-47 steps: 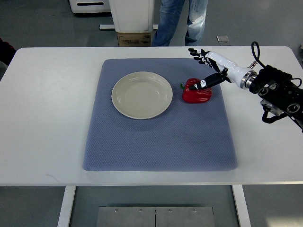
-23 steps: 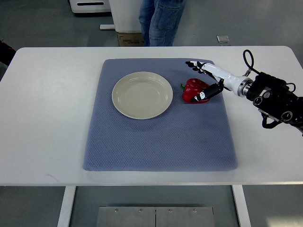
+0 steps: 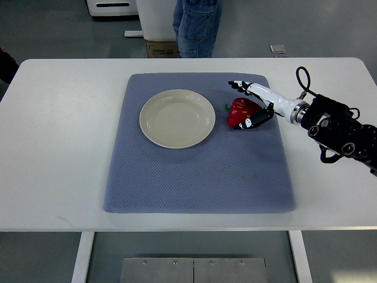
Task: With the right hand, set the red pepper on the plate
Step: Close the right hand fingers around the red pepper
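Observation:
A red pepper (image 3: 243, 112) with a green stem lies on the blue mat (image 3: 200, 171), just right of the empty cream plate (image 3: 177, 118). My right hand (image 3: 236, 105) reaches in from the right edge and brackets the pepper. Its fingers (image 3: 240, 85) stretch past the far side with a small gap. The thumb (image 3: 252, 121) lies against the pepper's near side. The hand is open, and the pepper rests on the mat. The left arm does not show.
The mat covers the middle of a white table (image 3: 59, 147). A person in jeans (image 3: 197, 26) stands beyond the far edge, next to a white cabinet (image 3: 156, 17) and a cardboard box (image 3: 162, 48).
My right hand has come down and leftward around the pepper, fingers behind it and thumb in front. The pepper and plate have not moved. The person has shifted left.

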Controlling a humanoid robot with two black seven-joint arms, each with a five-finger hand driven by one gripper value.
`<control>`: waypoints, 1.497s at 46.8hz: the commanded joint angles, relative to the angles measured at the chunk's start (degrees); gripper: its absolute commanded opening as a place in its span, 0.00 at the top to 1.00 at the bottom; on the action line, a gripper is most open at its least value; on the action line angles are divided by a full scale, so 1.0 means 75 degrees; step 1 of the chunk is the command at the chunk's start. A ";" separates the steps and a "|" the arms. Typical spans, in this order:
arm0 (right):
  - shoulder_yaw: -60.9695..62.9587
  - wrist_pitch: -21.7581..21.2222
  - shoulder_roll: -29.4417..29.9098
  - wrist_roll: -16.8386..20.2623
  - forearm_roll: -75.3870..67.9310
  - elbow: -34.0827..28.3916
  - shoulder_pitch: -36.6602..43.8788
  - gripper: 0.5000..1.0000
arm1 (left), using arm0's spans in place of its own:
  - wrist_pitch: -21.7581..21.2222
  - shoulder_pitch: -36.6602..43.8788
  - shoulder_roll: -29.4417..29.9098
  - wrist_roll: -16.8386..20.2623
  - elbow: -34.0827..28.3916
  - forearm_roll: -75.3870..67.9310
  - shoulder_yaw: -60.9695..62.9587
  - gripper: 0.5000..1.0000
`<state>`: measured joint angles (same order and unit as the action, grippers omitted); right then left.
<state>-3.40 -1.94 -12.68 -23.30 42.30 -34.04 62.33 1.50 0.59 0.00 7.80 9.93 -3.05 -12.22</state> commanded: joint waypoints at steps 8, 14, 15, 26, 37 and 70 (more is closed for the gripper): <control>-0.0015 0.0001 0.0051 -0.0010 -0.0003 0.0004 -0.0014 0.14 | 0.0000 -0.0009 0.0000 0.0003 0.0000 -0.0003 0.0000 0.00; -0.0015 0.0001 0.0051 -0.0010 -0.0003 0.0015 -0.0014 0.18 | 0.0000 -0.0009 0.0000 0.0003 0.0000 -0.0003 0.0000 0.00; -0.0015 0.0001 0.0051 -0.0010 -0.0003 0.0015 -0.0014 0.20 | 0.0000 0.0003 0.0000 0.0003 0.0000 -0.0003 0.0000 0.00; -0.0015 0.0001 0.0062 -0.0010 -0.0003 0.0027 -0.0026 0.38 | 0.0000 0.0003 0.0000 0.0003 0.0000 -0.0003 0.0000 0.00; -0.0015 0.0001 0.0062 -0.0010 -0.0015 0.0097 -0.0026 0.57 | 0.0000 0.0003 0.0000 0.0003 0.0000 -0.0003 0.0000 0.00; 0.0067 -0.0011 0.0027 0.0130 -0.0120 0.0074 0.0267 1.00 | -0.0012 -0.0009 0.0000 -0.0008 0.0012 -0.0003 0.0000 0.00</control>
<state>-2.99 -1.93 -12.49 -22.68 41.54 -33.37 63.73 1.49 0.61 0.00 7.80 9.93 -3.07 -12.22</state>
